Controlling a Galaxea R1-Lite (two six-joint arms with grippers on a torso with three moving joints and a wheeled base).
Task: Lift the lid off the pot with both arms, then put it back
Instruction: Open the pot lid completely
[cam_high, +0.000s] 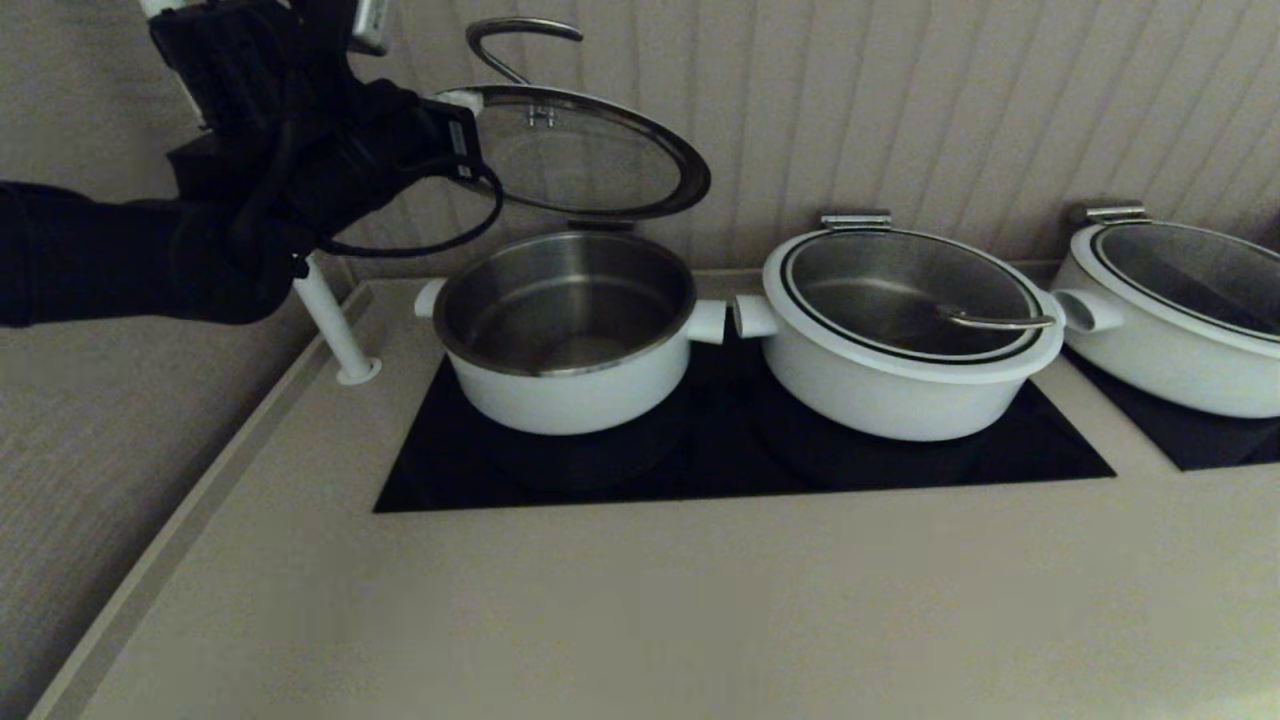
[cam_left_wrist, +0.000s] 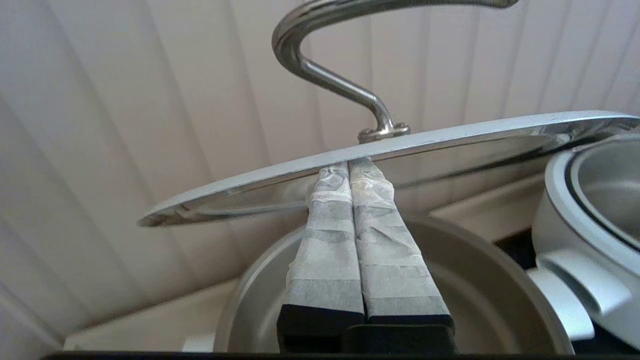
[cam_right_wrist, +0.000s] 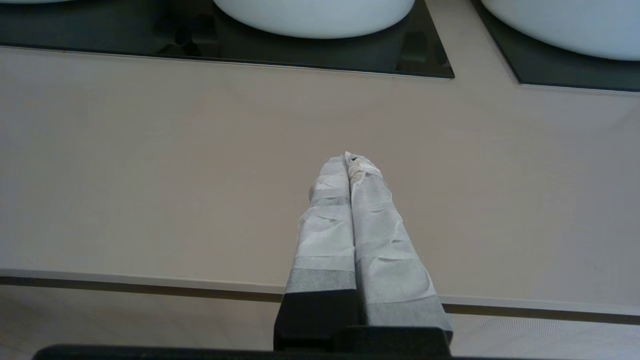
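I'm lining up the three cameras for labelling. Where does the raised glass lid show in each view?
Head view: the lid sits upper centre, tilted above the open pot, the left gripper at its rim.
Left wrist view: the lid runs edge-on across the middle, resting on the shut fingertips.
Right wrist view: not in it.
Shared landmark: the black cooktop, also in the right wrist view.

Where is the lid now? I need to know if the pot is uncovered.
In the head view the lid is tilted up above the open pot on the left, its near edge propped on the shut left gripper.
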